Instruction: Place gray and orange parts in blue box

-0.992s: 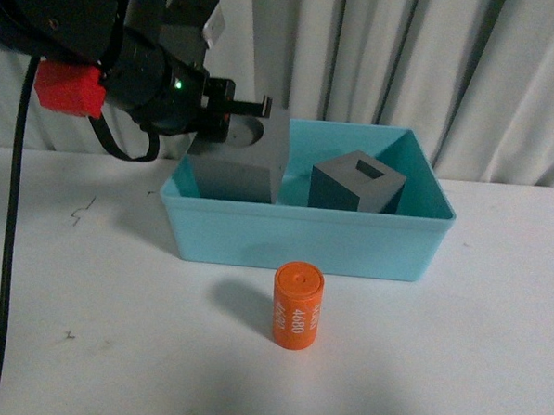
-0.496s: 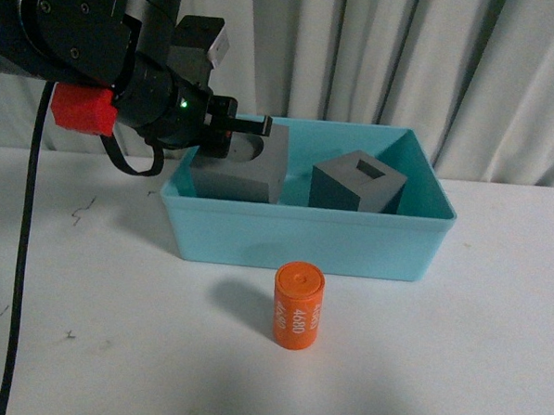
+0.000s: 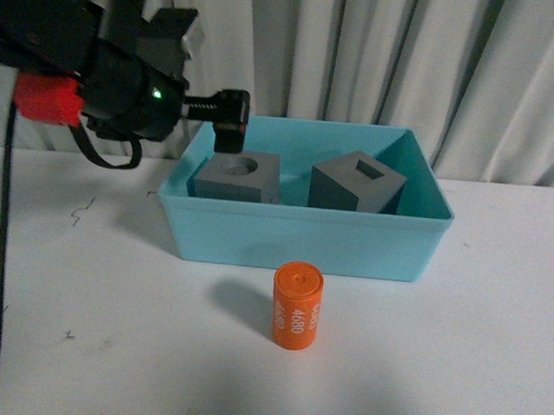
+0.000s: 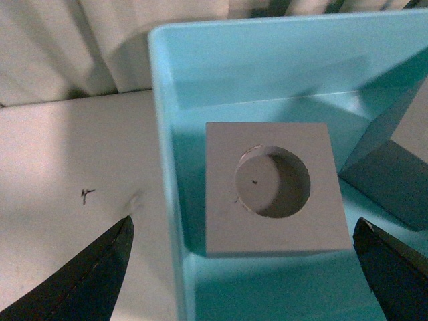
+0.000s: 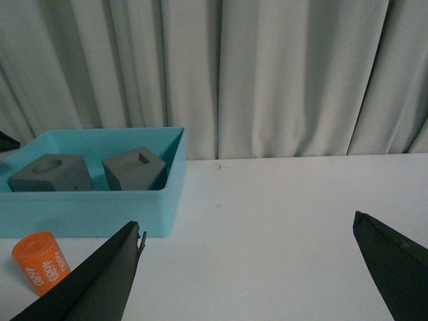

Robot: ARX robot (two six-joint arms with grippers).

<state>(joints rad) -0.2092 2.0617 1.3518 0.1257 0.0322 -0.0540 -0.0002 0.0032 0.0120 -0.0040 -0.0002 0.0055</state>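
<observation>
Plainly, the blue box (image 3: 303, 237) across the middle of the front view is the biggest hazard. Our left gripper (image 4: 242, 231) hangs over its left end, in the upper left of that frame, with jaws spread wide and holding nothing. In the left wrist view one finger sits outside the box's wall and the other over the inside. A careless descent or sideways sweep could, we judge, catch the rim and shove the light-looking bin.

Inside, the gray cube with the round recess (image 3: 237, 179) and the gray cube with the rectangular slot (image 3: 357, 184) rest near each other but apart, and they should be safe unless the box is jolted. The orange cylinder (image 3: 297, 309) stands upright on the table just in front of the box, at lower centre of the frame. Being round, it could tip and roll away under a glancing or off-centre pinch. Our right gripper (image 5: 247, 221) is likewise gaping and empty, with the cylinder at the lower left of its wrist view.

Behind everything hang pale pleated curtains (image 3: 406, 56). The white table (image 3: 493, 349) is smooth and matte, with a few small dark marks (image 3: 80, 214) at the left.
</observation>
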